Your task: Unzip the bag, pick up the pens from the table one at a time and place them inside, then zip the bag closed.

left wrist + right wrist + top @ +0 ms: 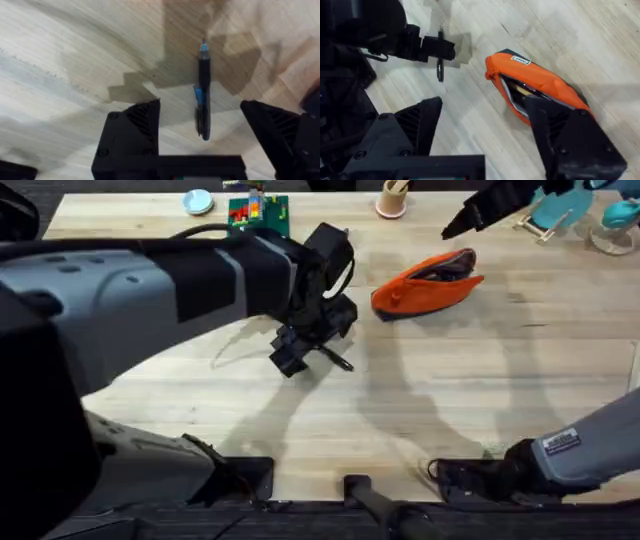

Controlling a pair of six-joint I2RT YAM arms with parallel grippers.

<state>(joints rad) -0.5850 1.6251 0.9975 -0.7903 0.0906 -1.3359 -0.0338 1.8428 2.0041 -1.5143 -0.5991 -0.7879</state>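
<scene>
From overhead, the left end effector [312, 352] hangs over the middle of the desk [470, 390], right above a pen [336, 360] that lies by its fingertips; whether it touches the pen I cannot tell here. The bag [428, 283] lies at about two o'clock from that pen, well apart, its top gaping, its long axis running from eight to two o'clock. The right end effector [462, 224] hovers beyond the bag's far end. In the left wrist view, the left end effector [200, 127] is spread wide, fingers either side of the pen [203, 90], which lies flat on the desk [60, 60] with its long axis square to the finger gap and its blue tip pointing away from the camera. In the right wrist view, the right end effector [485, 130] is released and holds nothing; the bag [535, 85] lies below it, unzipped, something dark and yellowish inside, and the pen [440, 70] sits beyond under the left arm. The step in hand looks like picking up this pen; next, I judge, the left fingers must drop, clench on the barrel, then carry it to the opening.
</scene>
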